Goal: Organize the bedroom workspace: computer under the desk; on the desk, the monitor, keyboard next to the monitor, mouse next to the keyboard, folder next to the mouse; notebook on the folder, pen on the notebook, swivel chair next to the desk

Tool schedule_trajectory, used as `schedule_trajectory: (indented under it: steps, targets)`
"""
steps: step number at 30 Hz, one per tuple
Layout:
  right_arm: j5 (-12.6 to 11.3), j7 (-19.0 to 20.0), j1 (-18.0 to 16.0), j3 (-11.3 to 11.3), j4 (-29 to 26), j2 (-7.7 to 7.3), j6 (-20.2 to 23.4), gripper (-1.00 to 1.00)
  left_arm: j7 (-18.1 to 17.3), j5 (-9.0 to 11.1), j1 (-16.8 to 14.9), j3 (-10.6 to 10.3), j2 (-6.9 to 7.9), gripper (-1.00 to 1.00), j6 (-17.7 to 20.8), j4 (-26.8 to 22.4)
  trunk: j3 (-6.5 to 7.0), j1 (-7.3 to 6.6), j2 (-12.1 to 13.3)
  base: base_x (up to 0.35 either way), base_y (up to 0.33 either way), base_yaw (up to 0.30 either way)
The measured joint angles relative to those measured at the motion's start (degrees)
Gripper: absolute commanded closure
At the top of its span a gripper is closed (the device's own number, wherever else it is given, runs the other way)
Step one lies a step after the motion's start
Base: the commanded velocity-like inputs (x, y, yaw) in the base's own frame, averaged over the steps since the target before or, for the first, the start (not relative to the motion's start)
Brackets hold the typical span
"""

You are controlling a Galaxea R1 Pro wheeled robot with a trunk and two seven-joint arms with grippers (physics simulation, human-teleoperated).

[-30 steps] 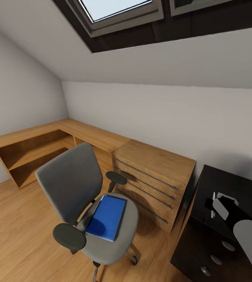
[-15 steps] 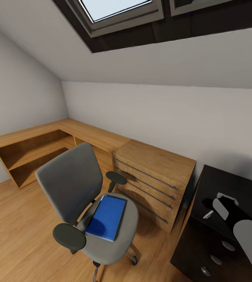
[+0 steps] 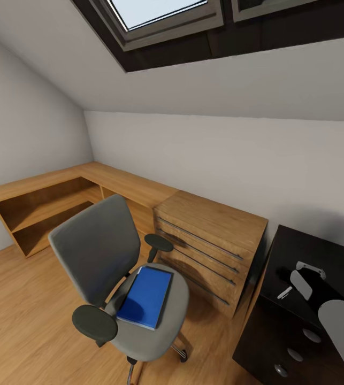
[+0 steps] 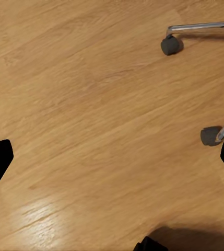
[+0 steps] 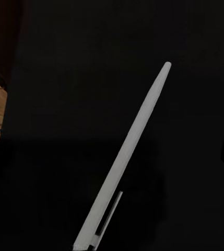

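The grey swivel chair (image 3: 99, 254) stands on the wooden floor left of the black desk (image 3: 321, 251). On its seat lies the blue folder (image 3: 146, 297). My right gripper (image 3: 293, 278) hovers over the desk top, open. Just below it the white pen (image 3: 285, 292) lies tilted on the desk, free of the fingers; the right wrist view has the pen (image 5: 130, 151) slanting across the black surface. My left gripper (image 4: 112, 157) hangs open over bare floor, with two casters of the chair base (image 4: 170, 45) beyond its fingertips.
A light wooden drawer chest (image 3: 212, 243) stands between chair and desk, joined to a low wooden shelf unit (image 3: 48, 200) along the walls. The black drawer unit (image 3: 295, 342) fronts the desk. A sloped ceiling with a skylight (image 3: 155, 10) is overhead.
The pen stood upright at my right gripper one second ago; it has dropped and now lies tilted on the desk. The chair and folder have not moved.
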Motion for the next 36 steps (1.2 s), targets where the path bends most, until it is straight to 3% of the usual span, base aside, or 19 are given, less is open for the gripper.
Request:
schedule_trajectory:
  steps: [7,12,15,18,19,21,24,29,34,36]
  targets:
    - [-0.2,-0.3,0.1,0.0,-5.5,0.37,0.6,-1.00,0.0,0.0,0.0,0.0,-0.04,-1.00,0.1,0.0,0.00,0.00,0.0,0.000,0.000,0.000]
    - [0.0,-2.8,0.4,0.0,-11.1,1.83,1.3,-1.00,0.0,0.0,0.0,-0.1,-0.13,-1.00,0.1,0.0,0.00,0.00,0.0,0.000,0.000,0.000]
    - [-0.2,-7.6,2.9,0.0,-18.3,2.85,2.8,-1.00,0.0,0.0,0.0,0.0,-0.11,-1.00,0.2,0.0,0.00,0.00,0.0,0.000,0.000,0.000]
    - [-0.4,-11.0,7.6,0.0,-28.8,4.14,6.2,-1.00,0.0,0.0,0.0,0.0,-0.10,-1.00,0.2,0.0,0.00,0.00,0.0,0.000,0.000,0.000]
    - [-0.5,-12.4,10.4,0.0,-34.7,4.97,8.4,-1.00,0.0,0.0,0.0,0.0,-0.09,-1.00,0.2,0.0,0.00,0.00,0.0,0.000,0.000,0.000]
    - [-0.4,-13.9,13.4,0.0,-40.7,6.04,10.6,-1.00,0.0,0.0,0.0,0.0,-0.09,-1.00,0.3,0.0,0.00,0.00,0.0,0.000,0.000,0.000]
    - [-0.5,-17.7,18.6,0.0,-50.6,9.36,13.5,-1.00,0.0,0.0,0.0,0.0,-0.09,-1.00,0.3,0.0,0.00,0.00,0.0,0.000,0.000,0.000]
    - [-0.3,-20.6,21.4,0.0,-55.2,13.99,14.9,-1.00,0.0,0.0,0.0,0.0,-0.09,-1.00,0.5,0.0,0.00,0.00,0.0,0.000,0.000,0.000]
    - [-0.3,-21.3,23.1,0.1,-59.4,16.69,15.1,-1.00,0.0,0.0,0.0,0.0,-0.09,-1.00,0.5,0.0,0.00,0.00,0.0,0.000,0.000,0.000]
    - [-0.3,-21.4,23.6,0.0,-60.6,17.10,15.1,-1.00,0.0,0.0,0.0,0.0,-0.09,-1.00,0.5,0.0,0.00,0.00,0.0,0.000,0.000,0.002]
